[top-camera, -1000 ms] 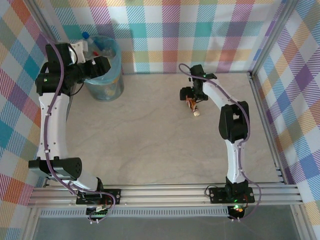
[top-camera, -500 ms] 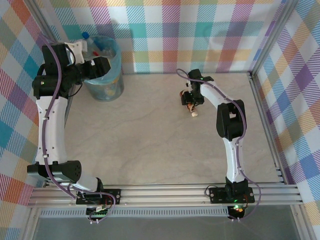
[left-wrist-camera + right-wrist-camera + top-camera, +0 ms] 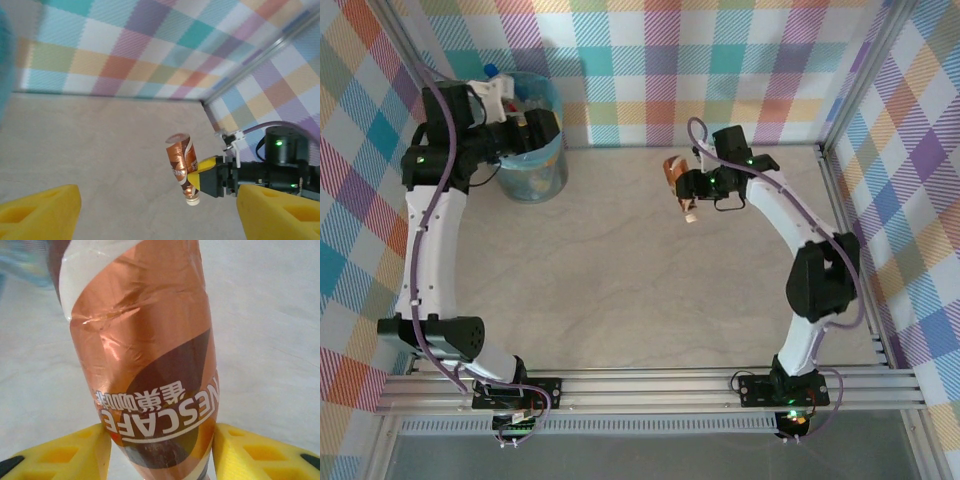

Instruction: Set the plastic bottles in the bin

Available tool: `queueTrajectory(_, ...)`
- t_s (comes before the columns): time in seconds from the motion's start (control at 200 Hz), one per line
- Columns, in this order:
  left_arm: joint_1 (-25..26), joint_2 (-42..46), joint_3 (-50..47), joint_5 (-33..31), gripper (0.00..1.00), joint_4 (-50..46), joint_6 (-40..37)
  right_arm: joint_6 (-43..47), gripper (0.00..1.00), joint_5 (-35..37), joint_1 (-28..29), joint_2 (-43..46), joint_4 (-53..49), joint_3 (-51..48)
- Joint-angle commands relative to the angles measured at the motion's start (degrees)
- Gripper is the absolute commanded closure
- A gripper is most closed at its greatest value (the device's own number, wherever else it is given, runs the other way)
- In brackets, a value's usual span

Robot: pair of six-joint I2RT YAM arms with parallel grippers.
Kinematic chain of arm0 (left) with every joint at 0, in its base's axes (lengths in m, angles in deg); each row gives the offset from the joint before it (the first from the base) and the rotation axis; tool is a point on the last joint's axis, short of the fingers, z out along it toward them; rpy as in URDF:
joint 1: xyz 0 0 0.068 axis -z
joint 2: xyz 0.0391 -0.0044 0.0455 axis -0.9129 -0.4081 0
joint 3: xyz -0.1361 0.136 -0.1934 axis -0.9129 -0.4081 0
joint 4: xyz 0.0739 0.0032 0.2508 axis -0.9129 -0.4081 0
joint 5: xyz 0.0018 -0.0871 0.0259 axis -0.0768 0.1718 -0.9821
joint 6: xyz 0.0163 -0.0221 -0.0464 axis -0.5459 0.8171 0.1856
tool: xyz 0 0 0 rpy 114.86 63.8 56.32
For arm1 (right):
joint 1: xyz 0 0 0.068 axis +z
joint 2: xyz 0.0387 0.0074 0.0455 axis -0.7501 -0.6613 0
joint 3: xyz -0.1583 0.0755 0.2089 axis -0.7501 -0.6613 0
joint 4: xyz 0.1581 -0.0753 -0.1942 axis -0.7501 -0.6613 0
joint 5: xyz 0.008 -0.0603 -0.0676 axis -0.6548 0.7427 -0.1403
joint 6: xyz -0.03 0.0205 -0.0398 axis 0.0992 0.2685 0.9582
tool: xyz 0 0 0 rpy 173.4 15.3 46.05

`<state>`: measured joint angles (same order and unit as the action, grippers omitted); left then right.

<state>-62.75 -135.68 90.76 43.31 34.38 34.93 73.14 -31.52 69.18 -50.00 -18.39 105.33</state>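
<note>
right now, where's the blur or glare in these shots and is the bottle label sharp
Right wrist: the bottle label is sharp, with glare streaks on its copper foil; the background at top left is blurred. Left wrist: the near yellow fingers are soft, the bottle farther off fairly crisp. Top external: even light, no strong glare.

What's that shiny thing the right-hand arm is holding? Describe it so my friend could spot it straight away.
On the pale table walled in pastel plaid, follow the right arm to its end effector. Clamped there is a small plastic bottle, tilted with its pale cap downward. Its coppery-brown foil label reading Nescafe marks it out, far from the blue-lined bin at the back left.
</note>
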Motion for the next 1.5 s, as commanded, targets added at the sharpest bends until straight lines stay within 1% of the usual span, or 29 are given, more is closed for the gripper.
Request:
queueTrajectory(0.0, 3.6, -3.0, -0.5, 4.0, 0.18, 1.0, 0.8, -0.8, 0.46, -9.9, 3.9, 5.5, 7.8, -3.8)
queueTrajectory(0.09, 6.9, -5.3, 0.4, 6.0, 0.17, -0.2, -0.2, -1.6, 0.47, -12.4, 6.8, 8.9, 12.8, -5.6)
queueTrajectory(0.225, 10.7, -7.7, 1.6, 8.0, 0.17, -1.8, -1.9, -2.8, 0.47, -13.4, 9.8, 11.4, 16.7, -5.7)
queueTrajectory(0.39, 12.3, -8.1, 1.6, 8.5, 0.17, -2.0, -2.4, -3.7, 0.47, -14.1, 11.3, 12.7, 19.3, -5.2)
queueTrajectory(0.555, 13.3, -8.5, 1.3, 11.2, 0.18, -2.0, -3.0, -4.4, 0.47, -14.2, 12.0, 12.9, 20.3, -4.8)
queueTrajectory(0.785, 13.5, -9.2, 1.9, 10.4, 0.35, -2.0, -2.9, -3.7, 0.47, -16.1, 12.8, 12.4, 20.9, -4.4)
queueTrajectory(0.98, 13.5, -9.2, 3.3, 9.8, 0.50, -1.6, -2.7, -3.3, 0.46, -16.0, 13.0, 12.1, 20.6, -3.8)
queueTrajectory(1.035, 13.5, -9.1, 4.1, 8.5, 0.54, -1.5, -2.3, -3.5, 0.44, -15.6, 13.0, 12.1, 20.5, -3.6)
queueTrajectory(1.075, 13.5, -9.1, 4.8, 7.5, 0.56, -1.2, -1.8, -3.7, 0.41, -15.0, 13.1, 12.1, 20.3, -3.3)
queueTrajectory(1.145, 13.5, -8.9, 6.7, 4.6, 0.58, -1.0, -1.5, -4.3, 0.24, -13.1, 13.1, 12.1, 19.4, -2.4)
queueTrajectory(1.19, 13.1, -9.0, 8.8, 1.4, 0.57, -1.4, -1.4, -4.6, 0.13, -11.0, 13.1, 12.4, 18.7, -1.7)
queueTrajectory(1.27, 11.2, -9.5, 13.8, -4.7, 0.59, -2.0, -1.5, -4.9, 0.02, -6.6, 13.1, 13.4, 18.6, -1.6)
queueTrajectory(1.3, 10.0, -9.8, 15.8, -6.8, 0.60, -1.8, -1.1, -5.1, 0.00, -4.8, 13.1, 13.9, 18.7, -1.8)
queueTrajectory(1.36, 7.1, -10.6, 19.3, -12.2, 0.65, -1.3, -0.1, -5.0, 0.00, -2.2, 13.1, 14.7, 19.0, -2.4)
queueTrajectory(1.43, 3.4, -11.7, 23.0, -18.5, 0.65, -0.5, 0.3, -4.8, 0.00, -0.8, 13.1, 15.1, 18.7, -2.7)
queueTrajectory(1.495, -0.4, -12.7, 24.3, -24.2, 0.65, 1.8, 0.6, -4.8, 0.00, -0.7, 13.1, 15.3, 18.5, -2.9)
